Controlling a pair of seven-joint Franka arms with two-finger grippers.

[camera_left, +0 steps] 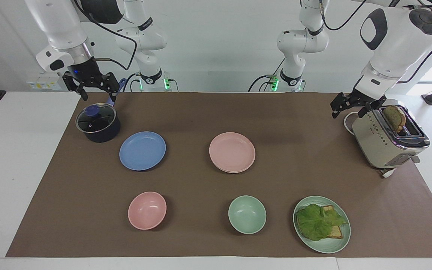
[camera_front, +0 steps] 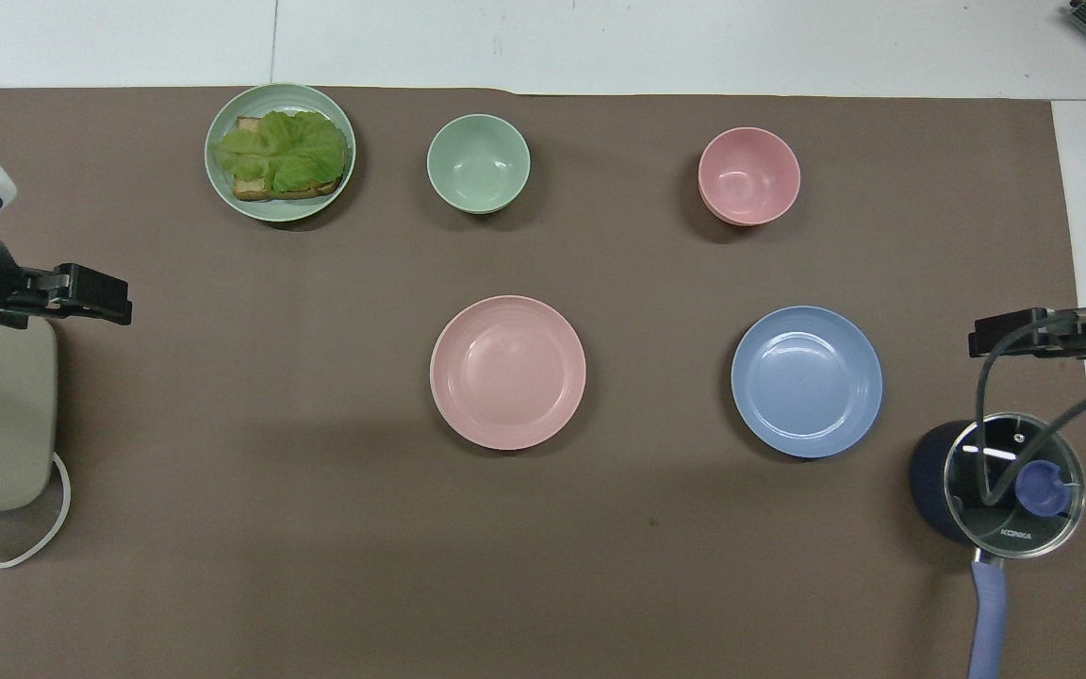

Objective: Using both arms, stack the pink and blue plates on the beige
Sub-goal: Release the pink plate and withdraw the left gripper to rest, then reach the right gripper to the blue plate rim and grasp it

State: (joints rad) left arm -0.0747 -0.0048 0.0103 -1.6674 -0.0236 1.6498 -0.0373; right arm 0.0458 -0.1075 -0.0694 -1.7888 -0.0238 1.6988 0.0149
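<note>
Right now the pale pink round matte plate (camera_left: pixel 232 152) sits on the table, with the medium blue round plate (camera_left: pixel 142 150) beside it toward the right arm's end. Both grippers are empty with fingers spread: the right gripper (camera_left: pixel 93 87) hangs beside the lidded dark saucepan (camera_left: pixel 98 123), the left gripper (camera_left: pixel 353 106) beside the beige toaster (camera_left: pixel 388 140).

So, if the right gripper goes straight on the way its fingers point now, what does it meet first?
The right gripper hangs open, fingers pointing down, beside the dark pot. Straight down it would probably meet the table or the edge of the blue plate first; depth is unclear, so I cannot say which.
</note>
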